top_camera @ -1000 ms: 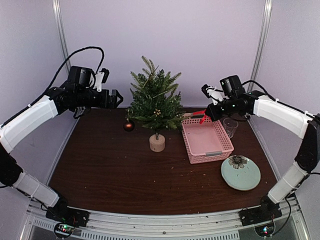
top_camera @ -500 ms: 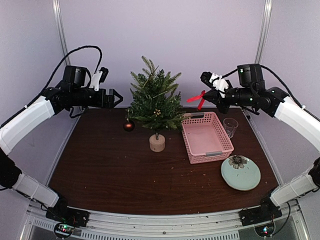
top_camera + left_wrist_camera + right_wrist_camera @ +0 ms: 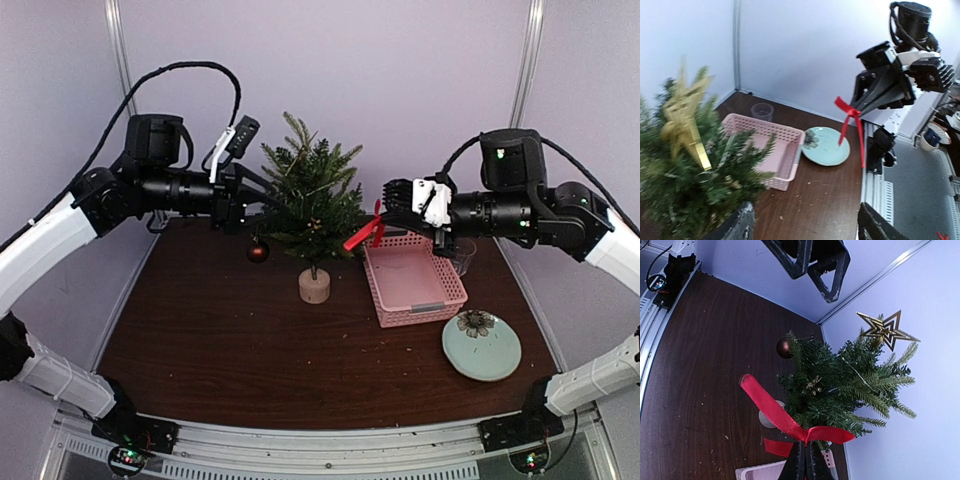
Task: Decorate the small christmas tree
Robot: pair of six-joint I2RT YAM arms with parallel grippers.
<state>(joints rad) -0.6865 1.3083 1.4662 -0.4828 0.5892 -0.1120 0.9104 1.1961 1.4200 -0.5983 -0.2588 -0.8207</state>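
Bench (image 3: 200, 330) of dark wood carries, nearest the arm bases on the right, a mint-green plate (image 3: 492, 362) with a flower print, and just behind it a pink basket (image 3: 425, 312). Left of the basket the small christmas tree (image 3: 312, 200) stands upright on its pale wooden stump (image 3: 314, 286), mid-bench toward the back, with a gold star (image 3: 885, 329) at its top and a brown bauble (image 3: 258, 251) by its lower left branches. The right pincer (image 3: 805, 460) is clamped on the knot of a red ribbon bow (image 3: 362, 234), held in the air just right of the tree. The left pincer (image 3: 804, 215) hangs at the tree's left side, fingers spread with nothing between them. A clear cup (image 3: 762, 111) sits right of the basket.
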